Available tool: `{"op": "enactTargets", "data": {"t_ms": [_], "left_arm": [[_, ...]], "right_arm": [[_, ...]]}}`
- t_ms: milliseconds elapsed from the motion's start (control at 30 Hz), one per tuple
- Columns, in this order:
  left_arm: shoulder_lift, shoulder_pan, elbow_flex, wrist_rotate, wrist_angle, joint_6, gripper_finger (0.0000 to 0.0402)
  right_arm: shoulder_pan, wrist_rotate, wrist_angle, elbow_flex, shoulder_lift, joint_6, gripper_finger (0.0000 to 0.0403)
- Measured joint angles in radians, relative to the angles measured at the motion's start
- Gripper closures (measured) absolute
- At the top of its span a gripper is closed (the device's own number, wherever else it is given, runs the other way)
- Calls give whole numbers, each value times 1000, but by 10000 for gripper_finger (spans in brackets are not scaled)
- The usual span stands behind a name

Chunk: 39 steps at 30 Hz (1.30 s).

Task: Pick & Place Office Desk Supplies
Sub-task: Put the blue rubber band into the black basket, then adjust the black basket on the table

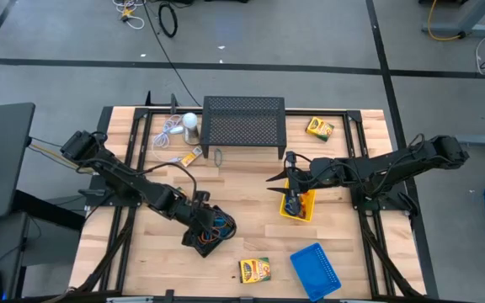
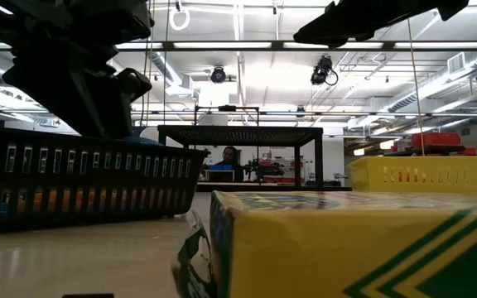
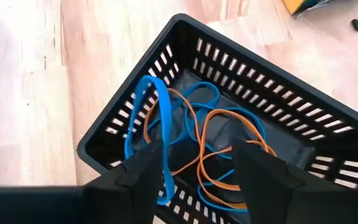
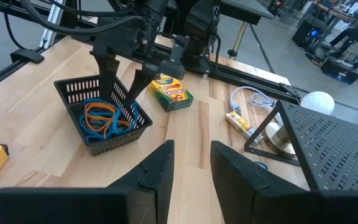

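Lighting: bright, even, from long ceiling strip lights (image 2: 247, 45) that glare white in the low view. Tabletop (image 1: 251, 244): pale wood, evenly lit from above, with only soft, short shadows under the arms. Low view: strongly backlit, the black tray (image 2: 81, 186) and arm reduced to near silhouette; the crayon box (image 2: 354, 244) closest to the lens is large and out of focus. Left wrist view: washed-out glare on the wood, with soft, blurred fingers (image 3: 266, 180). Right wrist view: clear, well lit, mild bending at the edges.

Two dark jointed arms, left claw (image 1: 208, 233) with flat matte-black fingers (image 3: 143, 180)
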Motion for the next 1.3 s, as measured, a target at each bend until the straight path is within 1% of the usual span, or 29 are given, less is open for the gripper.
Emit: {"op": "enactTargets", "data": {"t_ms": [100,233,300,467,567,700,867,967,1133,1300], "left_arm": [[0,0,0,46,-6,-3,201],[0,-12,0,56,-5,2,200],[0,-26,0,11,-4,6,200],[0,-77,0,-159,-5,27,200],[0,-88,0,-184,-5,33,200],[0,-91,0,-191,-19,-14,200],[0,-82,0,-261,-144,-111,202],[0,-83,0,-300,-176,-134,216],[0,-84,0,-308,-182,-138,256],[0,-76,0,-314,-228,-177,304]], "right_arm": [[0,0,0,0,0,0,291],[0,0,0,0,0,0,291],[0,0,0,0,0,0,291],[0,0,0,0,0,0,291],[0,0,0,0,0,0,291],[0,0,0,0,0,0,291],[0,0,0,0,0,0,291],[0,0,0,0,0,0,291],[0,0,0,0,0,0,291],[0,0,0,0,0,0,291]]}}
